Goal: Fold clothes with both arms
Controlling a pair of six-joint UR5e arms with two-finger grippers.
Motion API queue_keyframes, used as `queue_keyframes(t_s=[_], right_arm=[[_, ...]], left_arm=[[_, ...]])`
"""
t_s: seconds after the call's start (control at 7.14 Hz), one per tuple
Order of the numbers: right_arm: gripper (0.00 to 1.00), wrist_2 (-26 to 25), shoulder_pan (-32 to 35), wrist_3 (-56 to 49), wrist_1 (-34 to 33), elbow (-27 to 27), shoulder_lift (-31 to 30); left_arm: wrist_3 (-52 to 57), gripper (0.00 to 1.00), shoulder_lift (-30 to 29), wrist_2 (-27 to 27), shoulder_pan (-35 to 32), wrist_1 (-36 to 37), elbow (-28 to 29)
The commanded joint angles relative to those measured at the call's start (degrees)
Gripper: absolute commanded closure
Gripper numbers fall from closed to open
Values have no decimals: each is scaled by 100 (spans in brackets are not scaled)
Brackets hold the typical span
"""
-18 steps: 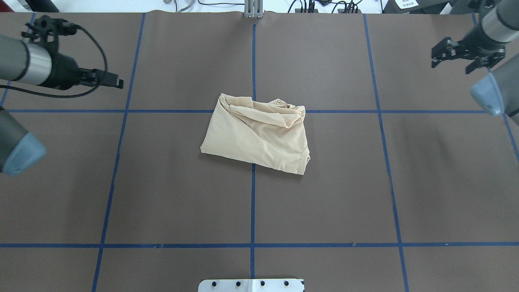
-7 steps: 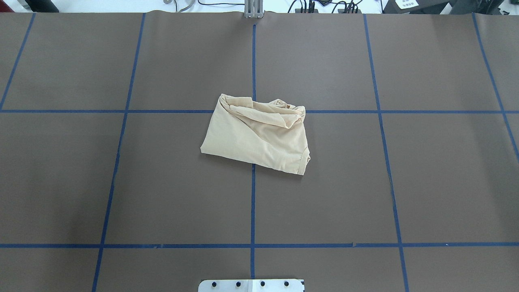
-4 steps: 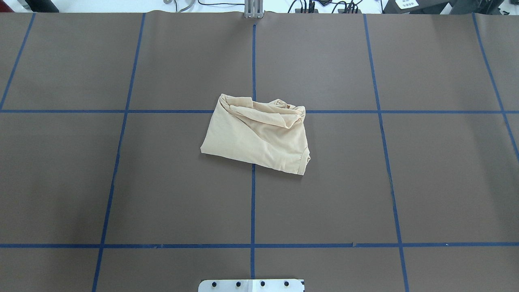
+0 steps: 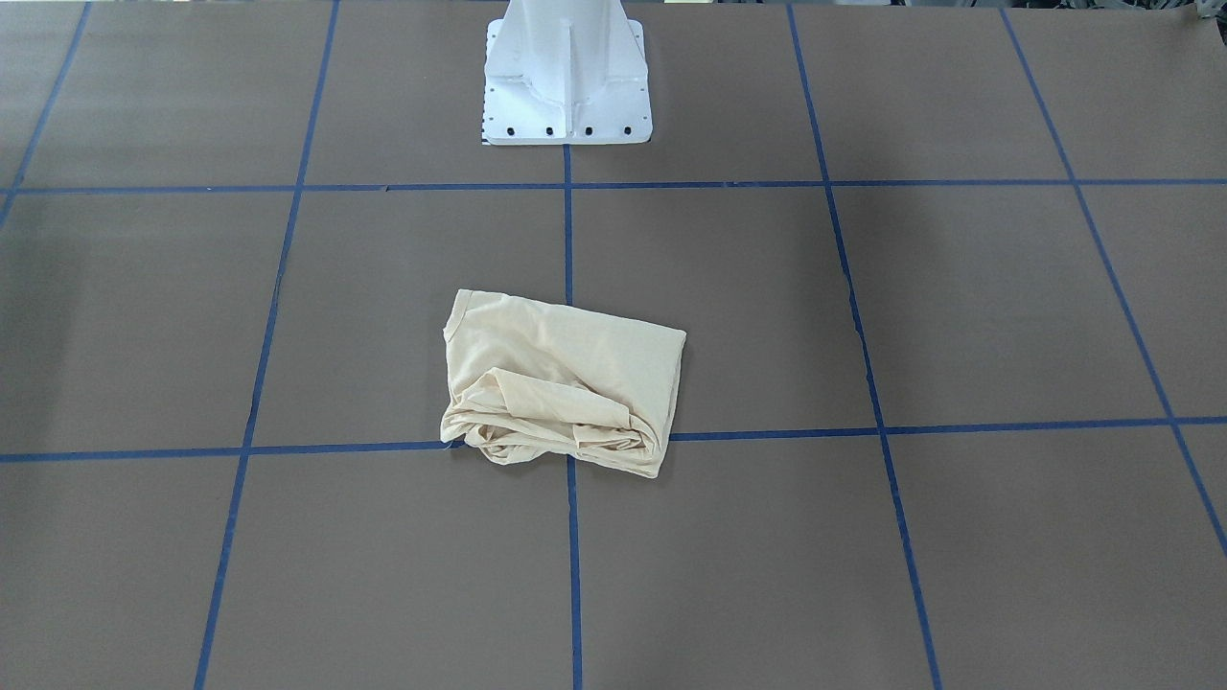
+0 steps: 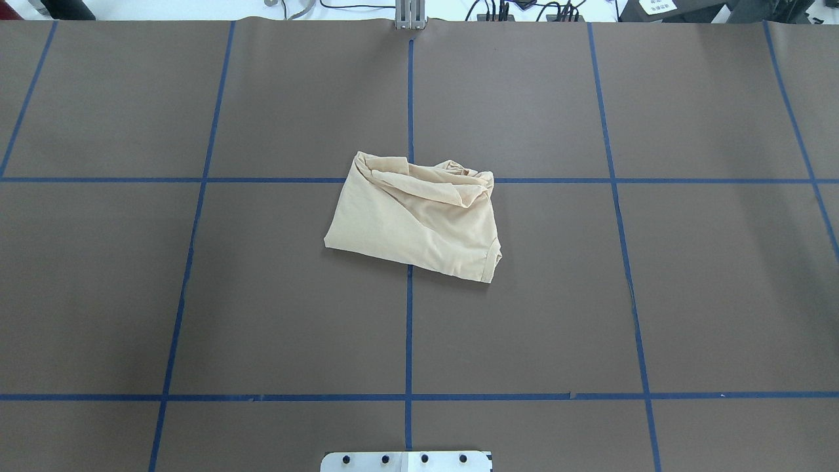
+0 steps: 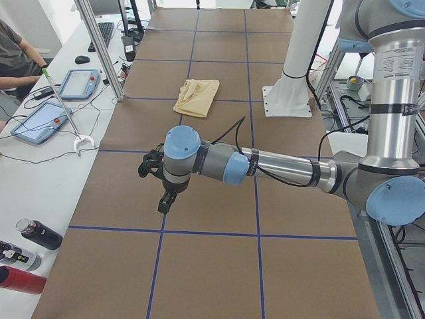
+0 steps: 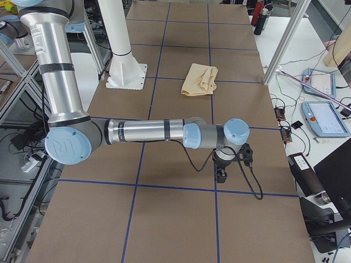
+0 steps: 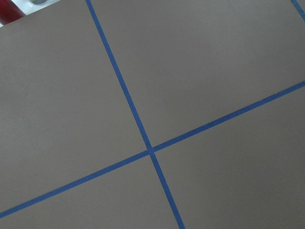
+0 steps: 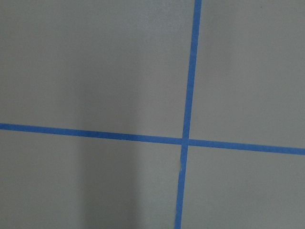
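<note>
The clothes (image 5: pixel 413 219) are a pale cream-yellow shirt lying in a compact folded bundle at the table's middle, with bunched folds along its far edge. The bundle also shows in the front-facing view (image 4: pixel 561 379) and both side views (image 6: pixel 196 96) (image 7: pixel 200 79). Neither arm touches it. My left gripper (image 6: pixel 154 183) hangs over bare table far out toward the table's left end. My right gripper (image 7: pixel 222 174) hangs likewise toward the right end. Each shows only in a side view, so I cannot tell whether it is open or shut. Both wrist views show brown table and blue tape.
Blue tape lines divide the brown table (image 5: pixel 262 295) into squares. The white pedestal base (image 4: pixel 567 77) stands at the robot's edge. Beyond the far edge are tablets (image 6: pixel 40 119), bottles (image 6: pixel 40 234), metal posts (image 7: pixel 285 41) and a seated person (image 6: pixel 13 60).
Both arms stood at the overhead view's far corners 2.5 s ago and have since left that view. The shirt has not moved.
</note>
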Motion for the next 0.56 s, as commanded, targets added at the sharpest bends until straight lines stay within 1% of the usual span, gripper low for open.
queue_keyframes(t_s=[0.0, 0.14, 0.28, 0.42], right_arm=[[0, 9, 58, -26, -427, 240, 22], [0, 18, 58, -26, -427, 292, -39], [0, 18, 58, 27, -375, 406, -257], [0, -8, 58, 36, -357, 642, -468]], left_arm=[[-32, 0, 142, 12, 0, -19, 6], [-33, 0, 152, 21, 0, -19, 33], [-15, 0, 222, 13, 0, -19, -2], [-50, 0, 196, 4, 17, -28, -2]])
